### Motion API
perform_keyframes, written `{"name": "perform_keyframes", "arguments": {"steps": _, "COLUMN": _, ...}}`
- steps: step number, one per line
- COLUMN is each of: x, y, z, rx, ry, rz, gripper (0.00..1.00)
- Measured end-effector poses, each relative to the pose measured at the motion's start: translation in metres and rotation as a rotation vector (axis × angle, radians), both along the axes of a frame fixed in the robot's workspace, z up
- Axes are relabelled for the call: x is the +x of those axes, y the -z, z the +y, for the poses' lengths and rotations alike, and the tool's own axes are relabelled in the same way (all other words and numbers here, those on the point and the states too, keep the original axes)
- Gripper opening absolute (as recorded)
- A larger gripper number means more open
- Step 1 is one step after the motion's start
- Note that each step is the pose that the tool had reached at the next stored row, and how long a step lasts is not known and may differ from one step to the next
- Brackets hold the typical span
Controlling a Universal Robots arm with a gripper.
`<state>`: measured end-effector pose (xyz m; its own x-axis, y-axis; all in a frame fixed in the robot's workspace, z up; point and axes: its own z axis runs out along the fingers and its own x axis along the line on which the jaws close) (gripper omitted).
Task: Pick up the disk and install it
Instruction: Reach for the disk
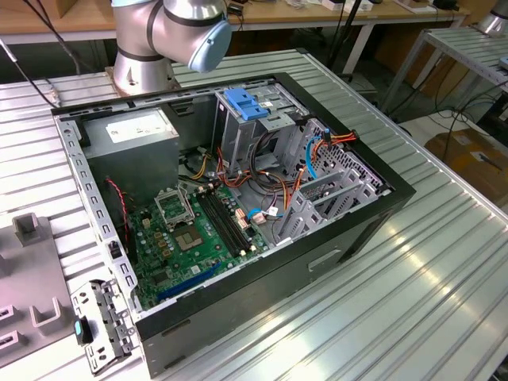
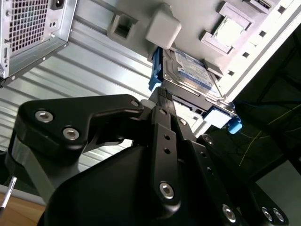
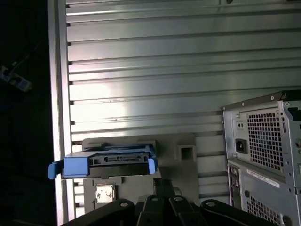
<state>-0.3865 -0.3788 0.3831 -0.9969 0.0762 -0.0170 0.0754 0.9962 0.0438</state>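
The disk (image 2: 193, 70) is a flat dark drive with a white-and-blue label and blue side rails. It stands on edge in a grey fixture plate (image 2: 141, 23) by the table's edge. In the first wrist view the disk (image 3: 113, 160) shows edge-on, just beyond my gripper (image 3: 163, 182). In the second wrist view my gripper (image 2: 163, 94) has its black fingers pressed together, shut, with the tips at the disk's near edge. Whether they touch it I cannot tell. The open computer case (image 1: 238, 198) has a metal drive cage (image 1: 262, 127) with a blue tab (image 1: 244, 103) on top.
The arm's base (image 1: 171, 32) stands behind the case. A grey power-supply box (image 1: 131, 127), a green motherboard (image 1: 194, 234) and loose cables fill the case. The case's rear panel (image 3: 263, 150) stands near the fixture. A chip (image 3: 103, 193) sits in the fixture. The ribbed table ends beside the disk.
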Motion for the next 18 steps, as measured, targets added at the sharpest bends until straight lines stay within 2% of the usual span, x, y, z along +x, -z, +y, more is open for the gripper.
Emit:
{"name": "perform_keyframes", "arguments": {"steps": 4, "x": -0.0158, "y": 0.0001, "z": 0.0026, "rx": -0.0001, "ry": 0.0, "rz": 0.0001, "gripper": 0.11}}
{"name": "perform_keyframes", "arguments": {"steps": 6, "x": -0.0271, "y": 0.0003, "z": 0.0041, "rx": 0.0, "ry": 0.0, "rz": -0.0001, "gripper": 0.11}}
{"name": "perform_keyframes", "arguments": {"steps": 8, "x": -0.0298, "y": 0.0002, "z": 0.0043, "rx": 0.0, "ry": 0.0, "rz": 0.0, "gripper": 0.11}}
{"name": "perform_keyframes", "arguments": {"steps": 13, "x": -0.03, "y": 0.0002, "z": 0.0043, "rx": 0.0, "ry": 0.0, "rz": 0.0001, "gripper": 0.11}}
{"name": "perform_keyframes", "arguments": {"steps": 18, "x": -0.0399, "y": 0.0002, "z": 0.0044, "rx": 0.0, "ry": 0.0, "rz": 0.0, "gripper": 0.11}}
